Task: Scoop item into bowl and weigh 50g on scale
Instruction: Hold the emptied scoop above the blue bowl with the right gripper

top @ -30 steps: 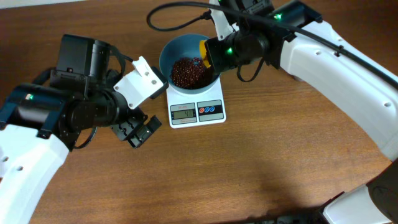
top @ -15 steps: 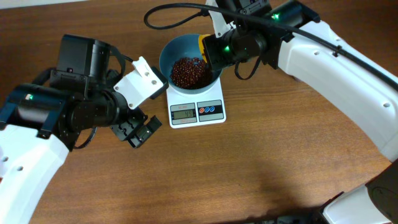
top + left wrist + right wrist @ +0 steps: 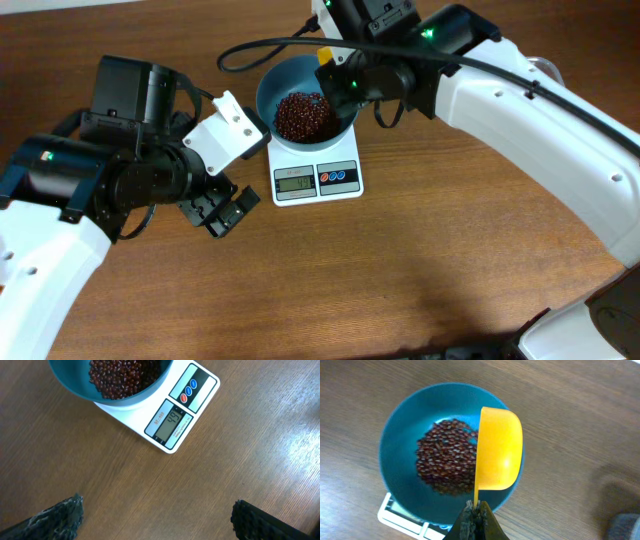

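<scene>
The blue bowl [image 3: 283, 85] stands on the white scale [image 3: 317, 180] and holds a heap of red-brown beans [image 3: 305, 116]. In the left wrist view the scale [image 3: 172, 417] has digits on its display, with the bowl [image 3: 80, 387] and beans [image 3: 122, 375] above it. My right gripper [image 3: 477, 511] is shut on the thin handle of a yellow scoop [image 3: 499, 447], turned on its side over the right rim of the bowl [image 3: 395, 445] beside the beans [image 3: 445, 462]. My left gripper [image 3: 222, 210] is open and empty over bare table left of the scale.
A black cable [image 3: 265, 45] loops over the table behind the bowl. The table is brown wood [image 3: 400, 270].
My right arm has shifted left and toward the back, carrying the yellow scoop along the bowl's right rim. The left arm has not moved.
</scene>
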Controlling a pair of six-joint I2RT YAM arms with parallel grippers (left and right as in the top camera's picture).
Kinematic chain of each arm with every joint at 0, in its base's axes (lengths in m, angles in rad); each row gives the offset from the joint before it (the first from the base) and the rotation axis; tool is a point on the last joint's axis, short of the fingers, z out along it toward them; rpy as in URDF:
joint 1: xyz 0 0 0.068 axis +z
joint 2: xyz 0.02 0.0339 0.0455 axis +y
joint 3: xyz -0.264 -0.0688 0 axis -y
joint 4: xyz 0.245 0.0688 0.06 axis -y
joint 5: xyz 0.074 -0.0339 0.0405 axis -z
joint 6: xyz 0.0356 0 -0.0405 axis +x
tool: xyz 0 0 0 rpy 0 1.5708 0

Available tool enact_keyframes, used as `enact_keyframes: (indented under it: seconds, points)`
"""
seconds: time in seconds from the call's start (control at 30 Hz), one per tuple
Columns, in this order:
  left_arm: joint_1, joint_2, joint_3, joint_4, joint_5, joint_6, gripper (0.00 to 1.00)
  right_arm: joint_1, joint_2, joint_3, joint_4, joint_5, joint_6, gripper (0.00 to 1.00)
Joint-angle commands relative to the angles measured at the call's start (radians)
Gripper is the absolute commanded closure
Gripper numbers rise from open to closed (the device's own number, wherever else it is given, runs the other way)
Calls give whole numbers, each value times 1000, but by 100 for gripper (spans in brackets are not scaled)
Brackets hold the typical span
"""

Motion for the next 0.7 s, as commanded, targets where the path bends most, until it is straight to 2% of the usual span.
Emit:
enact_keyframes:
  seconds: [0.0,0.13,0.23,0.37,0.43,0.67]
  points:
    - [-4,-4,14,2,-3,13,1,19,2,23,4,98,-74,96]
    - [-4,-4,14,2,-3,12,1,19,2,23,25,69,-63,96]
    - [-4,-4,14,2,-3,12,1,17,2,23,77,-69,-58,96]
    - [-4,-4,14,2,-3,13,1,-11,2,23,99,-230,97,96]
    - [-4,-4,14,2,-3,13,1,-39,2,23,100,-250,150,96]
    - [-4,-4,14,2,-3,12,1,-57,2,23,98,-250,153,96]
